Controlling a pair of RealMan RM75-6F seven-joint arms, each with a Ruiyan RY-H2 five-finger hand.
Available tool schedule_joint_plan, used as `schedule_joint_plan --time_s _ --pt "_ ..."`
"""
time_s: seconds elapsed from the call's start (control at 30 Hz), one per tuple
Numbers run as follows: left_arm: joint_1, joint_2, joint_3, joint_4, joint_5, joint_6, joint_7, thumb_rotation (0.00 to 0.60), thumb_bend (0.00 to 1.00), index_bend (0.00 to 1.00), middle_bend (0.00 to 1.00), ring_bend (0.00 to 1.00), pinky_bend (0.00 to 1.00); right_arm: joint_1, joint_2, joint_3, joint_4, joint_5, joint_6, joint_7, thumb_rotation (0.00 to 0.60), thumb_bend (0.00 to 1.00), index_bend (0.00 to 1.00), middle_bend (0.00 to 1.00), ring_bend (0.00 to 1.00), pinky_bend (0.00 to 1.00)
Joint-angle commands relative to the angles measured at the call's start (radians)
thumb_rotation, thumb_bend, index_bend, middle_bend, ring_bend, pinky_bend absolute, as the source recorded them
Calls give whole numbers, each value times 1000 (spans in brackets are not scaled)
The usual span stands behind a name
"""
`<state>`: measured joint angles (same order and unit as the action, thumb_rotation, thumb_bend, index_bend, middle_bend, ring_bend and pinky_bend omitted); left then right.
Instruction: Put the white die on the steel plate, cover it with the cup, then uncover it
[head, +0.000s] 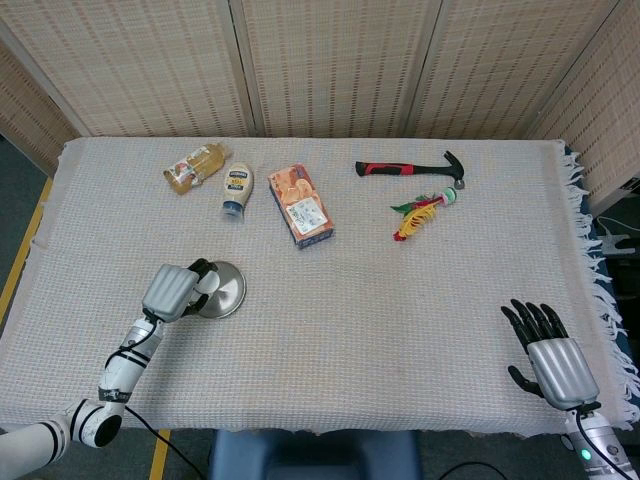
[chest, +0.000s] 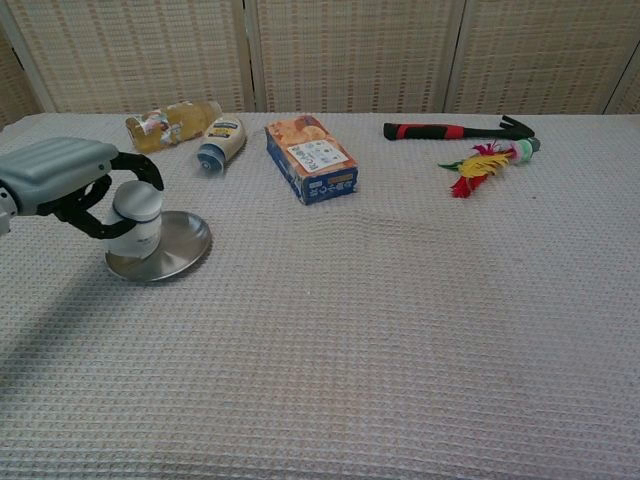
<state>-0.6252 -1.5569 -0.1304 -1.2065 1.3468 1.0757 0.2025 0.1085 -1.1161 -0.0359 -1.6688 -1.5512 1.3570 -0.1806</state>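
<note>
The steel plate (chest: 175, 250) lies at the front left of the table, also seen in the head view as the plate (head: 230, 291). An upturned white cup (chest: 135, 215) is tilted over the plate's left part. My left hand (chest: 60, 178) grips the cup from the left, fingers curled around its top; in the head view the left hand (head: 172, 292) hides most of the cup. No white die shows in either view. My right hand (head: 548, 355) hovers open near the table's front right corner, holding nothing.
Along the back lie a juice bottle (chest: 170, 124), a mayonnaise bottle (chest: 220, 141), an orange snack box (chest: 310, 158), a red-and-black hammer (chest: 460, 130) and a feathered toy (chest: 485, 160). The cloth's fringed edge (head: 600, 270) runs down the right side.
</note>
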Motion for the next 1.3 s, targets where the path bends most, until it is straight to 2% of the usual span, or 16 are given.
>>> schedule_joint_plan --time_s 0.03,0.23,0.43,0.53,1.03,1.17,1.3 --pt "3 -35 -12 55 -18 15 16 600 442 490 654 763 928 0 -1 0 2 1 -1 0 600 177 0 0 0 0" --pt "1 -32 -17 50 -31 -8 -20 600 441 490 654 763 928 -1 -1 1 3 -2 3 0 600 178 0 0 0 0" --pt "-2 54 -22 -94 -68 -123 -187 600 442 490 654 764 928 -1 -2 0 5 -5 4 1 600 177 0 0 0 0" --pt "-4 85 -35 -129 -79 -144 -247 600 441 490 655 766 928 -1 -1 -2 5 -8 3 1 600 177 0 0 0 0" --pt "36 118 -99 -147 -113 -100 -494 600 442 493 658 765 928 1 -3 -4 2 -5 -5 -2 600 177 0 0 0 0" --pt "64 132 -94 -150 -104 -64 -522 600 442 495 660 766 929 0 0 -4 1 -6 -3 2 600 177 0 0 0 0" --pt "115 148 -64 -157 -97 -24 -547 600 442 500 666 766 928 2 1 -4 3 -7 -5 6 600 177 0 0 0 0"
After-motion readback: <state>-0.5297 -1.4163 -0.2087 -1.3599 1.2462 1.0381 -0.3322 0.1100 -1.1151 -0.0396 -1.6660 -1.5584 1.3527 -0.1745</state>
